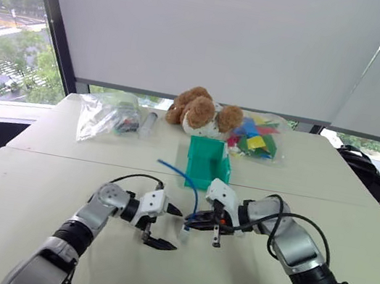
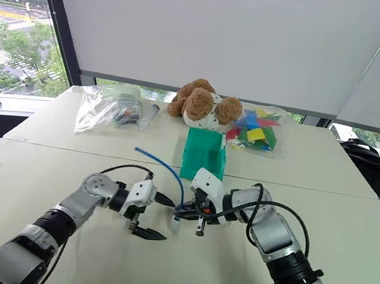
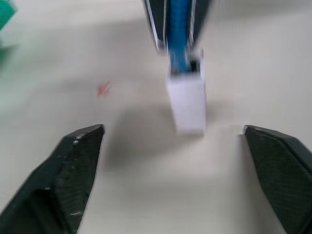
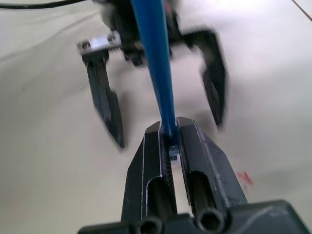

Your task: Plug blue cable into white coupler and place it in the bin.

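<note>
At the far left of the table (image 1: 36,181) lies a clear plastic bag (image 1: 106,116) of small parts; any print on it is too small to read. Nearer, the left gripper (image 1: 164,227) stands wide open with nothing between its fingers (image 3: 73,165), just beside the white coupler (image 3: 186,100). The coupler hangs on the end of the blue cable (image 1: 186,182), the plug seated in it, and it bears no readable marking. The right gripper (image 1: 194,221) is clamped tight on the cable just behind the plug, and the free end arcs up and away to the left. Beyond the grippers stands the bin (image 1: 207,161), apart from them. Behind it sit a brown plush toy (image 1: 203,111) and a bag of coloured blocks (image 1: 257,139).
</note>
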`<state>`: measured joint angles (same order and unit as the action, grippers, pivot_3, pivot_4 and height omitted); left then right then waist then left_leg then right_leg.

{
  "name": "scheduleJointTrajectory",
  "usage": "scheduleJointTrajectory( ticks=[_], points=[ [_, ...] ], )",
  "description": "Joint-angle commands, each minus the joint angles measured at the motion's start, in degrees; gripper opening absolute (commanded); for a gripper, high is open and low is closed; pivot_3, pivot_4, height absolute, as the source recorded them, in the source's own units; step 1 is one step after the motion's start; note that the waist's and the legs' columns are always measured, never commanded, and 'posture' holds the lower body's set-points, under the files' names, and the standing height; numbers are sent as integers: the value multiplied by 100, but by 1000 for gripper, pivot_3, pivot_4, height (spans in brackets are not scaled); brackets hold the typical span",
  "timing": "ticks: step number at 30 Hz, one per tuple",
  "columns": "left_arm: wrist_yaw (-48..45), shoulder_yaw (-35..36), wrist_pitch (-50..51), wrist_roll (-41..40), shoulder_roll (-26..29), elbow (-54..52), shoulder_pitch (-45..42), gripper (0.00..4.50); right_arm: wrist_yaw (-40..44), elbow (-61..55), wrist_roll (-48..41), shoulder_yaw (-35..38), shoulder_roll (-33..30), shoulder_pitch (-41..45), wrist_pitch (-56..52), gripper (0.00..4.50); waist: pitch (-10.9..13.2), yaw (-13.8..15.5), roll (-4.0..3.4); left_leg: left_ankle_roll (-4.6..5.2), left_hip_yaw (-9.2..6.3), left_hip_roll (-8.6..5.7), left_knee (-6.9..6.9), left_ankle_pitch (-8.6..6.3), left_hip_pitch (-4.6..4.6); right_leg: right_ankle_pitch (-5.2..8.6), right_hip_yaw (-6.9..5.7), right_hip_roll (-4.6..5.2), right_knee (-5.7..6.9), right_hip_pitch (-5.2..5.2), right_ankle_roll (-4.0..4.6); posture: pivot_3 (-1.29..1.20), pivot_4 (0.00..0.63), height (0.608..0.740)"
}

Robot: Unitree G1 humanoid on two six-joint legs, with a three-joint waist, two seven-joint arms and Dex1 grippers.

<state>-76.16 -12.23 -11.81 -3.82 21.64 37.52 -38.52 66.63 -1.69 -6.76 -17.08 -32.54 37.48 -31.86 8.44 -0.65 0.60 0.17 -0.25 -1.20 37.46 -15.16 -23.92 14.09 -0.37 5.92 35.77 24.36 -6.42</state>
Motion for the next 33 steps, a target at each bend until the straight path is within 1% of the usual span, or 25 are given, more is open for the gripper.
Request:
scheduleJointTrajectory(
  ticks=[1, 3, 5, 10, 15, 19, 21, 22, 25, 28, 29, 33],
  points=[
    [340, 527, 460, -434, 241, -630, 53, 4442, -344, 72, -426, 777, 0, 844, -642, 0, 12, -13, -15, -5, 1, -1, 4, 4, -28, -2, 0, 0, 3, 27, 0, 0, 150, 740],
    [605, 781, 742, -598, 330, -847, 109, 4442, -647, 552, -499, 1037, 94, 1384, -872, 0, 32, -11, -28, -10, 1, -1, 21, 7, -59, -4, -1, -1, 29, 63, 3, 0, 150, 740],
    [838, 978, 1033, -743, 388, -1065, 193, 4442, -975, 1274, -455, 1187, 202, 1951, -940, 0, 36, -7, -35, -15, 1, -1, 21, 10, -56, -5, -2, -3, 33, 62, 4, 0, 150, 740],
    [1287, 1262, 1771, -1055, 467, -1795, 487, 4442, -1505, 3457, -217, 1298, 599, 3092, -485, 0, 37, -30, -35, -16, 2, -2, 20, 11, -47, -5, -4, -5, 31, 50, 5, 0, 150, 740],
    [1552, 1271, 2386, -1154, 620, -2526, 795, 4442, -1975, 5659, 48, 1319, 1180, 3873, 360, 0, 39, -46, -39, -19, 7, -4, 13, 13, -47, -6, -4, -9, 35, 53, 4, 0, 150, 740],
    [1758, 1407, 2878, -1435, 665, -3015, 904, 4442, -2489, 6779, 359, 1267, 1423, 4181, 955, 0, 43, -43, -44, -23, 7, -4, 6, 16, -47, -6, -5, -24, 36, 55, 4, 0, 150, 740],
    [1858, 1485, 3086, -1569, 678, -3209, 931, 4500, -2682, 7109, 429, 1323, 1499, 4266, 1127, 826, 43, -45, -44, -24, 7, -5, 6, 17, -47, -6, -6, -25, 35, 55, 4, 0, 150, 740],
    [1904, 1528, 3177, -1628, 680, -3289, 940, 4500, -2738, 7208, 438, 1366, 1521, 4314, 1186, 1092, 43, -50, -44, -24, 7, -5, 6, 17, -47, -6, -6, -26, 35, 54, 4, 0, 150, 740],
    [2031, 1612, 3433, -1799, 696, -3491, 962, 4500, -2862, 7370, 422, 1526, 1524, 4517, 1284, 2622, 50, -57, -54, -26, 8, -5, 5, 18, -46, -6, -6, -28, 36, 54, 4, 0, 150, 740],
    [2086, 1602, 3497, -1858, 716, -3531, 956, 4500, -3163, 7445, 394, 1730, 1427, 4763, 1380, 4263, 55, -58, -61, -29, 8, -5, 5, 21, -46, -6, -6, -32, 38, 55, 4, 0, 150, 740],
    [2102, 1595, 3503, -1864, 711, -3528, 943, 4500, -3315, 7465, 368, 1831, 1364, 4863, 1422, 4432, 55, -61, -62, -31, 8, -4, 5, 22, -45, -6, -6, -34, 40, 55, 4, 0, 150, 740],
    [2123, 1514, 3435, -1851, 692, -3459, 869, 4500, -3483, 7535, 261, 2172, 1140, 5156, 1402, 4432, 56, -51, -62, -33, 8, -4, 1, 23, -42, -5, -6, -36, 40, 54, 4, 0, 150, 740]
  ],
)
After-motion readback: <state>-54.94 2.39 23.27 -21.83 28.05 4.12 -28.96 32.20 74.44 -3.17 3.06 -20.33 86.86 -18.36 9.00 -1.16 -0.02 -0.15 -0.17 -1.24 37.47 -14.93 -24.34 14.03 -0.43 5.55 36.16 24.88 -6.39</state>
